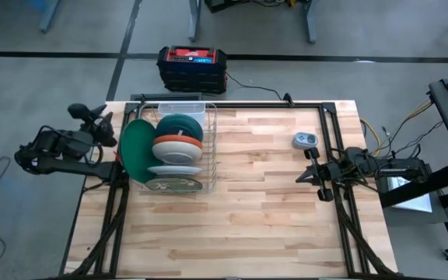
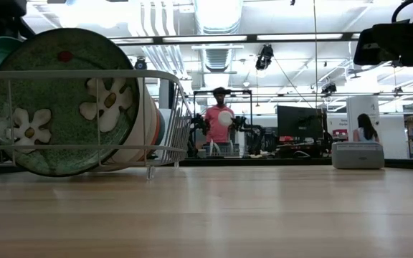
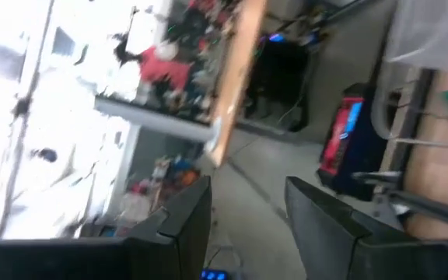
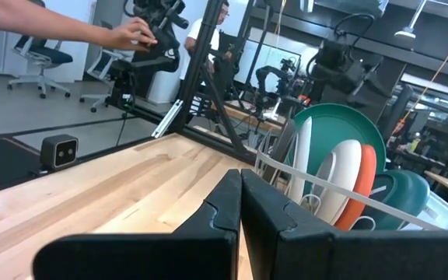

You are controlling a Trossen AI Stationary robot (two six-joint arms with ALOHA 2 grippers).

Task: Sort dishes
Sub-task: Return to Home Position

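Observation:
A silver wire rack stands at the table's far left and holds the dishes on edge. A large dark green plate stands at its left side. Beside it are a teal bowl, an orange dish, white dishes and a green flowered plate nearest the front. The dishes also show in the right wrist view. My left gripper is open and empty, off the table's far left corner beside the rack. My right gripper is shut and empty above the table's right part, pointing toward the rack.
A small grey round device lies on the table's far right, close to my right gripper. A black and red box stands on the floor behind the table. A person's hand shows in the room beyond the table.

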